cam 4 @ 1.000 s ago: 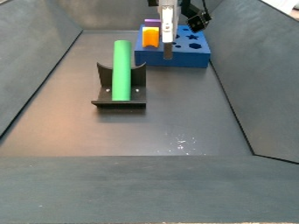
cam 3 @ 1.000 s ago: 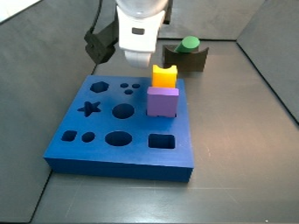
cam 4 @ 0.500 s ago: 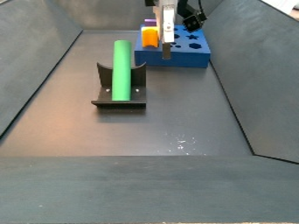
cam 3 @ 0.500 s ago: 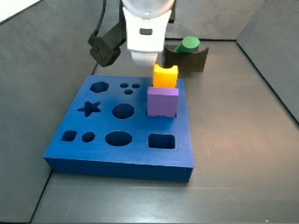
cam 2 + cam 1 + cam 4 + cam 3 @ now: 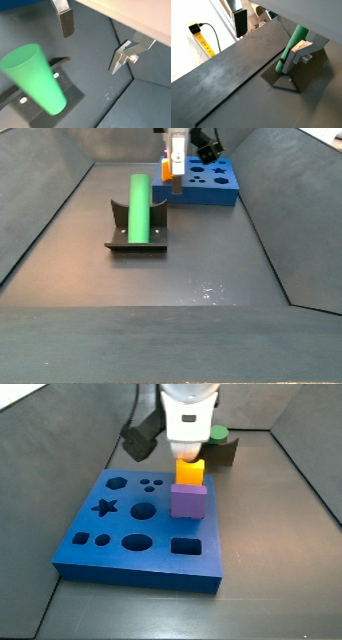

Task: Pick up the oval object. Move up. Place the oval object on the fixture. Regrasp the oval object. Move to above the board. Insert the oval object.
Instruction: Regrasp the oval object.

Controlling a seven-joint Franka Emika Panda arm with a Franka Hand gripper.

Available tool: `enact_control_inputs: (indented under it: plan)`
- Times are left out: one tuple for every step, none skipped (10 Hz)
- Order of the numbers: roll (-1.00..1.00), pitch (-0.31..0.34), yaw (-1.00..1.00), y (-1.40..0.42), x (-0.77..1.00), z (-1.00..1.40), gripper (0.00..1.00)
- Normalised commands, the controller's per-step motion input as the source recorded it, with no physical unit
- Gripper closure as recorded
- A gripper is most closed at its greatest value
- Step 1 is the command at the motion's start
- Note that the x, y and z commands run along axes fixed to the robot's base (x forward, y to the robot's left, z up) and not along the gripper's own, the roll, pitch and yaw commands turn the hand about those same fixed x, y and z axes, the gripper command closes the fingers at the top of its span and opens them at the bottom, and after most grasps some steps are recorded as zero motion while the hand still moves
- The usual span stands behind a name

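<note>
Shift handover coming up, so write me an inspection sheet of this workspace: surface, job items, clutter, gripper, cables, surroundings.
Surface: dark grey floor, faint pale specks near the front.
Green rod: lying in the fixture, not held.
Blue board: flat on the floor; star, round, hexagon and square holes open.
Clutter: yellow block and purple block standing on the board.
Gripper: open, empty, up in the air between board and fixture in a side view; fingers apart in a wrist view.
Cables: black cable hanging at the arm; a black cord plugged into a yellow power strip outside the enclosure.
Surroundings: grey walls around the floor.
</note>
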Motion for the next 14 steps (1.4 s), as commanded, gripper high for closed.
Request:
enact_control_inputs:
  plan:
    - [0.12, -0.029, -0.01, -0.02, 1.0, -0.04, 0.0]
    - [0.12, 0.02, -0.03, -0.02, 1.0, -0.04, 0.0]
    - [0.11, 0.039, -0.03, -0.02, 1.0, -0.04, 0.0]
    - [0.11, 0.075, -0.03, -0.02, 0.98, -0.04, 0.0]
    - [0.11, 0.098, -0.02, -0.01, 0.89, -0.04, 0.0]
    - [0.11, 0.117, -0.01, -0.01, 0.81, -0.03, 0.0]
    - [0.11, 0.137, 0.01, -0.01, 0.71, -0.03, 0.0]
    - [0.11, 0.144, 0.03, -0.01, 0.64, -0.03, 0.0]
    - [0.11, 0.148, 0.05, -0.01, 0.54, -0.03, 0.0]
    - [0.11, 0.15, 0.07, -0.01, 0.48, -0.03, 0.0]
    - [0.11, 0.146, 0.08, -0.02, 0.42, -0.03, 0.0]
    - [0.11, 0.142, 0.09, -0.02, 0.33, -0.03, 0.0]
    - [0.1, 0.14, 0.1, -0.02, 0.28, -0.02, 0.0]
    - [0.1, 0.14, 0.11, -0.02, 0.21, -0.03, 0.0]
